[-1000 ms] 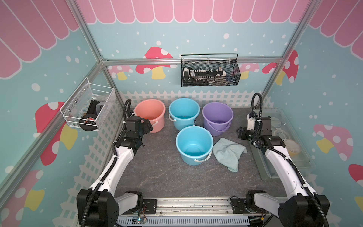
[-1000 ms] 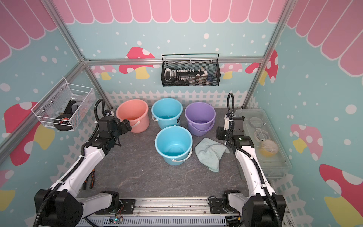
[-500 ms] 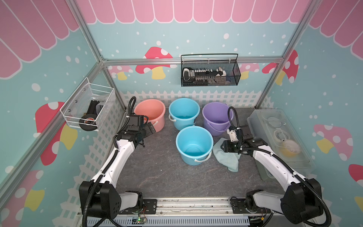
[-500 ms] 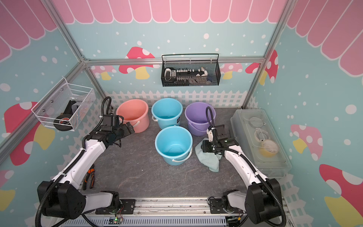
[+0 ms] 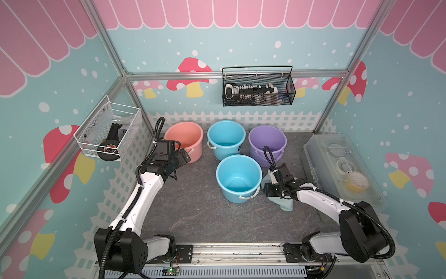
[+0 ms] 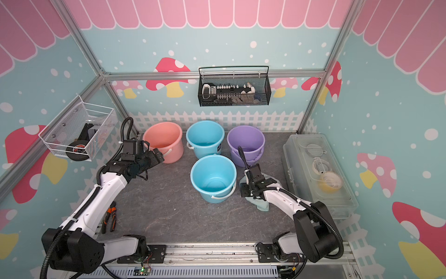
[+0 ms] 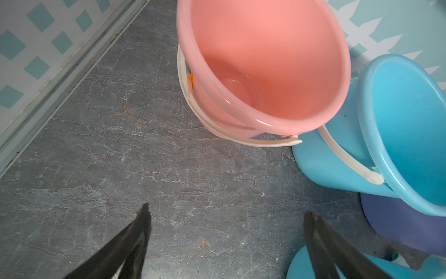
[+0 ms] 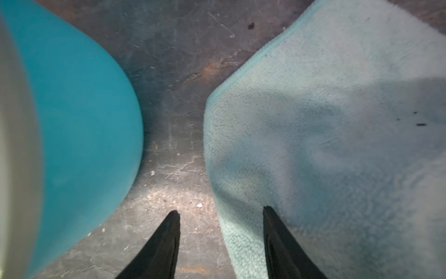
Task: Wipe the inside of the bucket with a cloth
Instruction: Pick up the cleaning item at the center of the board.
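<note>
Straddling cloth (image 8: 337, 120) edge, R tool (image 8: 219, 209) released, beside front blue bucket (image 8: 84, 120); L tool (image 7: 227, 208) released nr pink bucket (image 7: 265, 60).

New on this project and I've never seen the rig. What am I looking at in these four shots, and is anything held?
This is a two-armed robot: a white left arm and right arm. Both top views come from one camera head overhead, looking down on everything. The wrist pictures come from a camera on each arm, aimed at whatever it reaches for. On the grey table stand a pink bucket, a rear blue bucket, a purple bucket and a front blue bucket. A mint-green cloth lies beside the front one, and a clear box sits further out. Nothing is held. The left fingers are spread wide near the pink bucket. The right fingers are apart, low at the cloth's edge, one over cloth, one over bare table.
</note>
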You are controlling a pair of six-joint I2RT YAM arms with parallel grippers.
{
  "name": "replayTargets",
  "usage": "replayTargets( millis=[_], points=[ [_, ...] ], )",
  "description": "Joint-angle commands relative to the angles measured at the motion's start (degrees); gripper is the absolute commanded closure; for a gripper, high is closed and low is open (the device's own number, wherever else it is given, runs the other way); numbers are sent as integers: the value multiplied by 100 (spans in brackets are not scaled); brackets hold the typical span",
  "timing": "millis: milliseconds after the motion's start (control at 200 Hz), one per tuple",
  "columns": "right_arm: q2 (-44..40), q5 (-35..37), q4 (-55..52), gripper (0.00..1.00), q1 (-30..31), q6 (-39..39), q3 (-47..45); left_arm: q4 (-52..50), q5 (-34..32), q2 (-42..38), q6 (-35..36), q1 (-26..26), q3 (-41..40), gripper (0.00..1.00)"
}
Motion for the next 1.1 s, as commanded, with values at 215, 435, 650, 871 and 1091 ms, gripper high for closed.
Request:
replayTargets(
  millis=[215, 435, 650, 871, 1091],
  points=[
    [710, 431, 853, 47, 100, 317, -467, -332, -5, -56, -37, -145, 403, 6],
    [330, 581, 626, 79, 113, 357, -472, -420, 15, -73, -53, -251, 527, 7],
    [-571, 910, -132, 94, 117, 364, -86, -446, 41, -89, -27, -395, 635, 8],
    [-1376, 1273, -1189, 98, 115, 55, 928, -433, 71, -48, -41, -523, 679, 9],
    [-1543, 1419, -2043, 100, 118, -330, 2393, -415, 265, 66, -112, -674, 679, 12]
  ],
)
